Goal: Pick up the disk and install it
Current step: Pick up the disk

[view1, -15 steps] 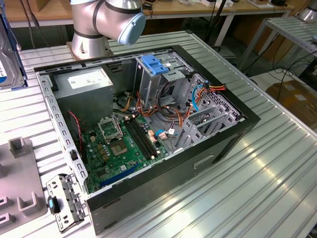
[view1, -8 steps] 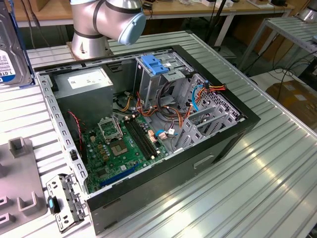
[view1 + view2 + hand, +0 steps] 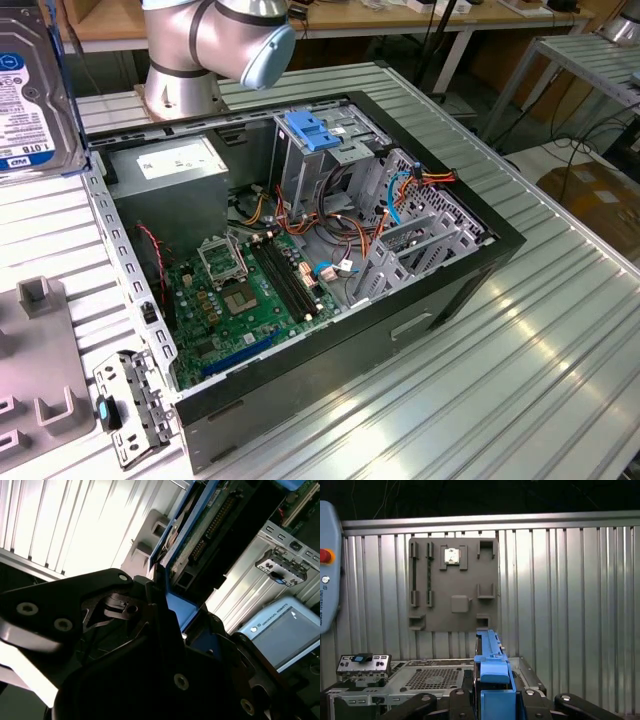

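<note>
The disk (image 3: 30, 90) hangs in the air at the exterior view's upper left, above the table and to the left of the open computer case (image 3: 470, 290). Its white label with a blue band faces the camera. In both wrist views my gripper (image 3: 492, 702) is shut on it. The first wrist view shows the disk's blue carrier rail (image 3: 490, 665) edge-on, rising between the black fingers. The second wrist view shows the disk's underside with its circuit board (image 3: 215, 525) and the rail running into my gripper (image 3: 172, 607).
The case lies open with a motherboard (image 3: 250, 290), a grey power supply (image 3: 175, 165) and a tall metal cage topped by a blue bracket (image 3: 315, 130). A grey fixture plate (image 3: 452, 590) and a small metal bracket (image 3: 125, 410) lie on the ribbed table. A teach pendant (image 3: 280, 630) is nearby.
</note>
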`<state>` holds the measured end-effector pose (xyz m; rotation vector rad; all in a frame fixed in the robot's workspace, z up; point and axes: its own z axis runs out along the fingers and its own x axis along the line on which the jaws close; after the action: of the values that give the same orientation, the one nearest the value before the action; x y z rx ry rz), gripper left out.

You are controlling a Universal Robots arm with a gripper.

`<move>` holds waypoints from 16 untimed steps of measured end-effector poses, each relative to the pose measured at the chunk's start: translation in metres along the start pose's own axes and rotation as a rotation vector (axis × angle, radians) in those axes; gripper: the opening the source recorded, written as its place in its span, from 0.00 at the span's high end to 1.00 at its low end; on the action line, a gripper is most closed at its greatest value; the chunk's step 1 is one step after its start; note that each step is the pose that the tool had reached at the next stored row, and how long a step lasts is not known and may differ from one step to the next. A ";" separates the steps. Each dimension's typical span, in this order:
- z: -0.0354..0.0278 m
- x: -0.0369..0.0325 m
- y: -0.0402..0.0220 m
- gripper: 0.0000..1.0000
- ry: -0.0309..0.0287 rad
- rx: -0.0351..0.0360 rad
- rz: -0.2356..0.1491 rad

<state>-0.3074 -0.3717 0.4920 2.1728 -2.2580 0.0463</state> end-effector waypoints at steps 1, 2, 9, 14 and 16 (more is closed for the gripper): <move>0.0001 0.0002 -0.0046 0.63 -0.0001 0.0001 0.000; 0.0001 0.0002 -0.0093 0.63 0.0000 0.0000 0.000; 0.0008 -0.0007 -0.0504 0.63 0.0000 0.0000 0.000; 0.0012 -0.0016 -0.0753 0.63 -0.0001 0.0000 -0.001; 0.0013 -0.0019 -0.0826 0.63 0.0000 0.0000 -0.001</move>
<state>-0.2247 -0.3730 0.4920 2.1735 -2.2572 0.0463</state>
